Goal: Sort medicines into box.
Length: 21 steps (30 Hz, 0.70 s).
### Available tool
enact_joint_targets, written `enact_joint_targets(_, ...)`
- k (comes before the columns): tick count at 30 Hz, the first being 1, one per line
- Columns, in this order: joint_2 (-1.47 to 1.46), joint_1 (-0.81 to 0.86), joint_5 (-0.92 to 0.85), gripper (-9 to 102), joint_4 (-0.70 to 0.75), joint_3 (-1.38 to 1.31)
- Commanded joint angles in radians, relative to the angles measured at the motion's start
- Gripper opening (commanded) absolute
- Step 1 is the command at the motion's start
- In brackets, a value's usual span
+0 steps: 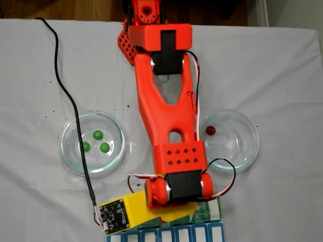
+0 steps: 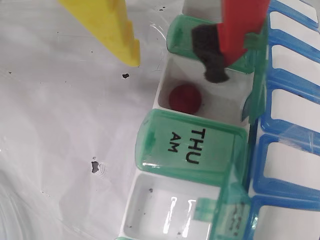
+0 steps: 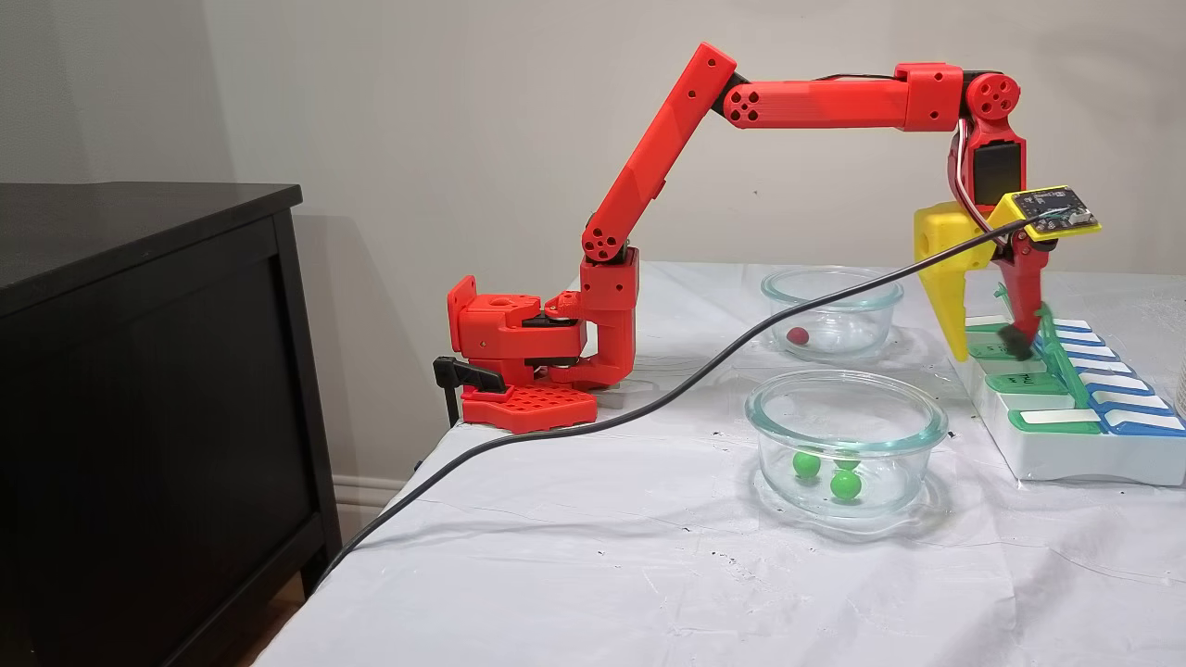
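Gripper (image 2: 177, 62) spread over box (image 2: 192, 145), one red ball (image 2: 185, 97) inside, three green balls (image 1: 96, 142) in dish (image 1: 68, 151)

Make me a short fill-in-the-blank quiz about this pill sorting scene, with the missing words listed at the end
1. The glass dish on the left of the top-down fixed view holds ___ green balls.
2. In the wrist view, the ball lying in the open compartment of the pill organizer is dark ___.
3. The shut lid next to that compartment reads ___ AM.
4. The gripper hangs over the organizer with its jaws ___.

Missing words: three; red; THU; open
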Motion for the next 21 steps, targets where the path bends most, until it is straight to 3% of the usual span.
enact_joint_targets(1,0.261,-0.025,0.003,2,-0.052,0.074)
enact_joint_targets(4,0.334,-0.029,-0.023,0,-0.064,0.14)
enact_joint_targets(8,0.35,-0.064,-0.084,0,0.037,0.112)
enact_joint_targets(13,0.367,-0.173,-0.089,0,0.15,0.092)
enact_joint_targets(21,0.491,-0.367,-0.064,0,0.198,0.233)
